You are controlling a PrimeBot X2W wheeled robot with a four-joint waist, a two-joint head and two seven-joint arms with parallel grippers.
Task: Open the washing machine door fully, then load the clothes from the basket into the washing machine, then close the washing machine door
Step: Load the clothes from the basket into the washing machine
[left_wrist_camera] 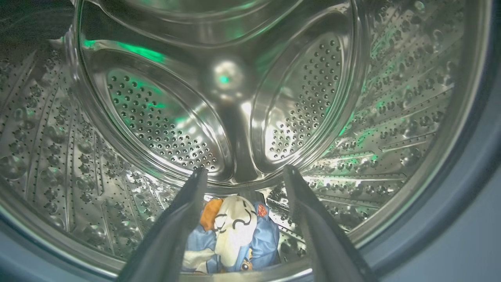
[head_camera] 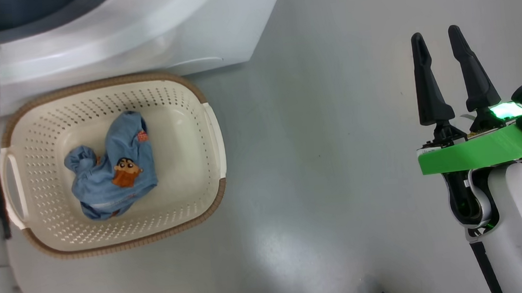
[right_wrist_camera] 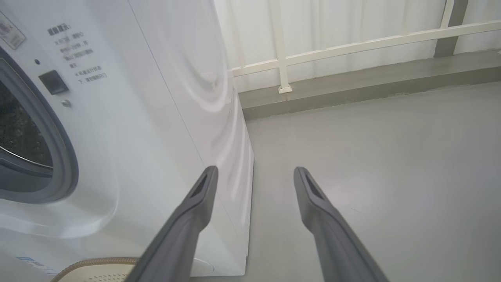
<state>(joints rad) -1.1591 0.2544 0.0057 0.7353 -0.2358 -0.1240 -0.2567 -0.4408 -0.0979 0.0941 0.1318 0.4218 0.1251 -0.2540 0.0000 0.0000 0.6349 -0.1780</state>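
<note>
The cream basket with a brown rim sits on the floor in front of the white washing machine. One light-blue garment with an orange cartoon print lies in it. In the left wrist view my left gripper is open inside the steel drum, and a blue, white and orange garment lies on the drum bottom just below the fingers, not held. My right gripper stands open and empty over the bare floor at the right, also seen as right gripper beside the machine's front. The door is out of view.
Grey gasket rings the drum opening. The basket's rim shows at the bottom of the right wrist view. A white railing and low ledge stand behind the machine. Grey floor spreads to the right of the basket.
</note>
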